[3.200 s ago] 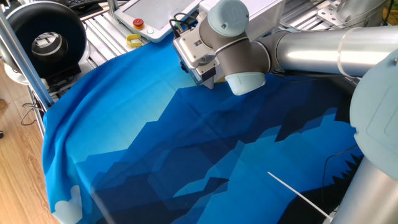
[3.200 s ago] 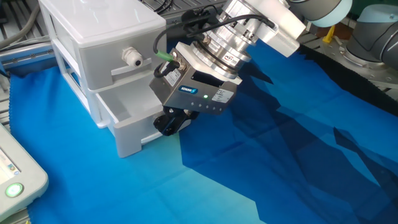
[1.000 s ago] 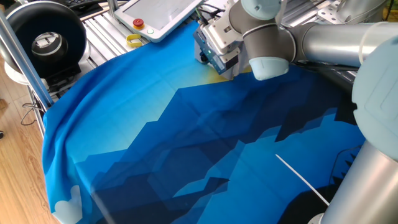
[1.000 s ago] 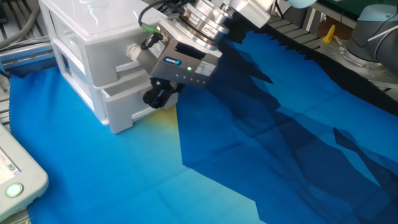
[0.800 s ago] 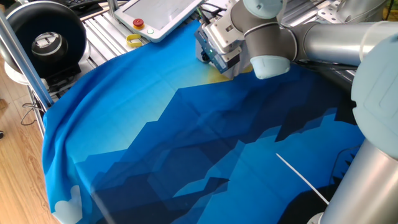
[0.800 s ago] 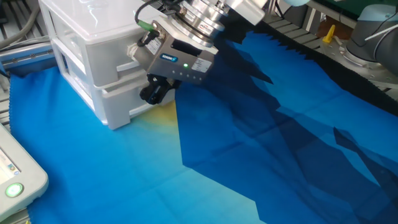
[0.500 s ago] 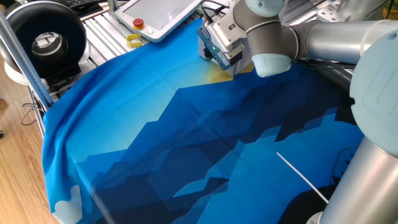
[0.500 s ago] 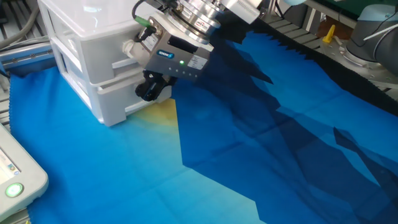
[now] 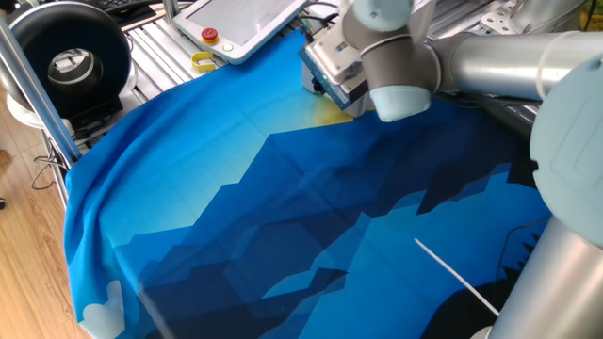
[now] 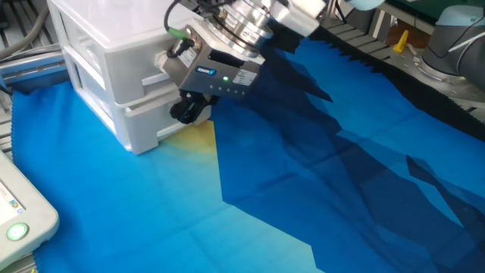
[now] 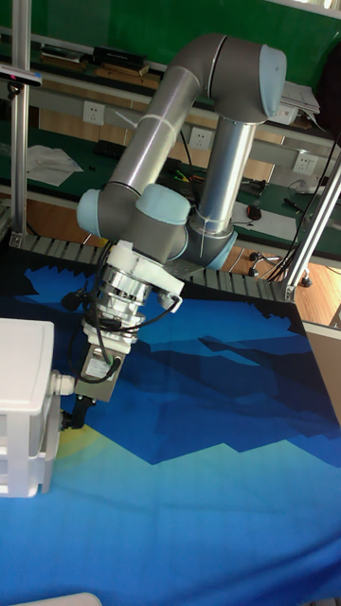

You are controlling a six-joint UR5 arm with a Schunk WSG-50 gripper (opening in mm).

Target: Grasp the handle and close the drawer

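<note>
The white drawer (image 10: 144,125) is the lower one of a white cabinet (image 10: 106,45) at the left of the blue cloth, and its front sits almost flush with the cabinet. My gripper (image 10: 184,114) presses against that front, its black fingers closed around the handle, which they hide. The tall fixed view has the gripper (image 11: 68,414) pointing down and left at the cabinet (image 11: 24,407). In the one fixed view only the gripper's body (image 9: 330,66) shows at the cloth's far edge, and the drawer is partly hidden behind it.
The upper drawer carries a white knob (image 10: 161,59) just above the gripper. A white pendant (image 9: 240,24) with a red button (image 9: 209,35), a yellow ring (image 9: 203,62) and a black reel (image 9: 66,56) lie beyond the cloth. The same pendant (image 10: 15,227) sits front left in the other fixed view.
Over three seconds the gripper pushed the drawer from well open to nearly flush. In the last half second the gripper and drawer front shifted back slightly to the right.
</note>
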